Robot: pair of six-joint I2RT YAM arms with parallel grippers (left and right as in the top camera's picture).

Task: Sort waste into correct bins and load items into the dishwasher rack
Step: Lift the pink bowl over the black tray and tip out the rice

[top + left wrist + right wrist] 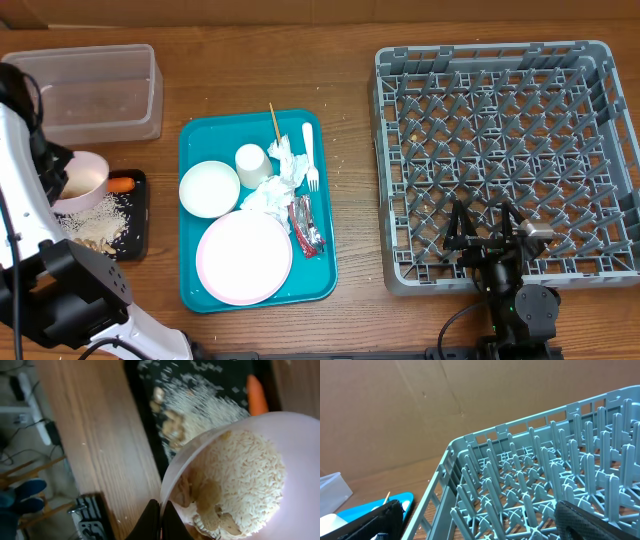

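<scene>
My left gripper (pixel 161 510) is shut on the rim of a pale pink bowl (pixel 300 430), which holds rice and nuts (pixel 245 470). The bowl (pixel 82 180) is tilted above the black tray (pixel 137 245), where a pile of rice (pixel 95 228) and an orange carrot piece (pixel 121 184) lie. On the teal tray (pixel 200 270) are a second bowl (pixel 209 188), a plate (pixel 244 257), a cup (pixel 252 165), a fork (pixel 309 155), a wooden stick (pixel 273 122), crumpled napkins (pixel 280 180) and a red-and-silver wrapper (pixel 305 225). My right gripper (pixel 483 232) is open and empty over the near edge of the grey dishwasher rack (pixel 480 52).
The clear plastic tub (pixel 90 90) stands at the back left, behind the black tray. In the right wrist view the rack's pegs (pixel 520 460) fill the space between the fingers (pixel 590 522). The table's left edge, with cables on the floor beyond, shows in the left wrist view.
</scene>
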